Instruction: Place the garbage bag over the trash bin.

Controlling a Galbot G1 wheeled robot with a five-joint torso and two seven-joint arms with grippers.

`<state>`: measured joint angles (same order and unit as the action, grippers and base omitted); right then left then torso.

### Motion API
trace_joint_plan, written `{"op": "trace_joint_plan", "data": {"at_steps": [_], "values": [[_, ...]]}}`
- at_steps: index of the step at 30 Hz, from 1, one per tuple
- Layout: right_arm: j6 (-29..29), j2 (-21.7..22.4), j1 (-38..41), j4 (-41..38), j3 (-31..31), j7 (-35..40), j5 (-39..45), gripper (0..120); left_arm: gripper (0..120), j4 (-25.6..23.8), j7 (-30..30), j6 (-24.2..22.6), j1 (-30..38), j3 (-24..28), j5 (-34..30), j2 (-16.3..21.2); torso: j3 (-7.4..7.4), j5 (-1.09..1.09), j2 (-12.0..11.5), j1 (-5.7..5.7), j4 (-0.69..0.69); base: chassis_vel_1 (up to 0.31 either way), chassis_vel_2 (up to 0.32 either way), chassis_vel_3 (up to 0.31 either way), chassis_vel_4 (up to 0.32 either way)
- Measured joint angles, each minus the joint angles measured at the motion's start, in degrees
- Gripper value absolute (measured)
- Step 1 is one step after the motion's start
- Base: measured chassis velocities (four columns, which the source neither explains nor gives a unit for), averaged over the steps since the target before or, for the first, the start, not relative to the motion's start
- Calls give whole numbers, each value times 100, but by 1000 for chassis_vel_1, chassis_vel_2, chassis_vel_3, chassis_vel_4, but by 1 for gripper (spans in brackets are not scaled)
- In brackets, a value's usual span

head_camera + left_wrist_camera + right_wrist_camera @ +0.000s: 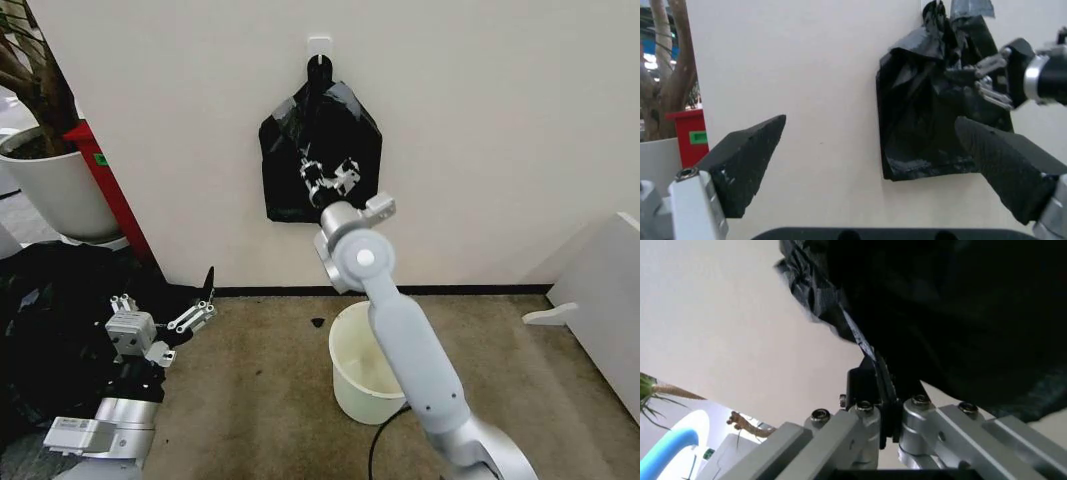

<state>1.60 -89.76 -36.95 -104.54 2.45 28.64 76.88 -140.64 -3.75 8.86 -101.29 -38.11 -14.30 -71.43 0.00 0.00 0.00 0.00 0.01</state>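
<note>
I have the right arm stretched up and forward, its right gripper (322, 180) pinched closed. My left gripper (195, 305) is held up high, fingers (747, 167) spread.

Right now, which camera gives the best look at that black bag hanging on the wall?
The head view: the whole garbage bag hangs from its hook, with the right claw at it. The left wrist view shows most of it from the side; the right wrist view shows a close dark fold.

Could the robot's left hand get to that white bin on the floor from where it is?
Probably yes. The left hand is held up high and open, and bare carpet lies between it and the trash bin. The right arm crosses over the bin's far side, so it might crowd the approach.
</note>
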Motion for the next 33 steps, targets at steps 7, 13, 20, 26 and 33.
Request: {"op": "trace_joint_plan", "data": {"at_steps": [7,13,20,26,33], "values": [[-20,140,-652,-436,23,30,-94,0,100,-12,20,30,16,8,0,-3,0,0,0,0,-1,0,0,0,0],[-26,231,-1434,-778,77,12,-341,0,100,-7,44,81,26,51,16,-9,0,0,0,0,-1,0,0,0,0],[-27,249,-2005,-1001,142,-70,-612,0,100,20,83,141,34,87,63,-9,0,-1,0,0,0,0,0,0,0],[-27,207,-2377,-1111,157,-148,-795,0,100,46,113,167,48,128,85,7,0,0,0,0,-1,0,0,0,0],[-30,142,-2827,-1193,218,-293,-987,0,100,147,156,208,102,181,110,13,0,0,0,0,-1,0,0,0,0]]}}
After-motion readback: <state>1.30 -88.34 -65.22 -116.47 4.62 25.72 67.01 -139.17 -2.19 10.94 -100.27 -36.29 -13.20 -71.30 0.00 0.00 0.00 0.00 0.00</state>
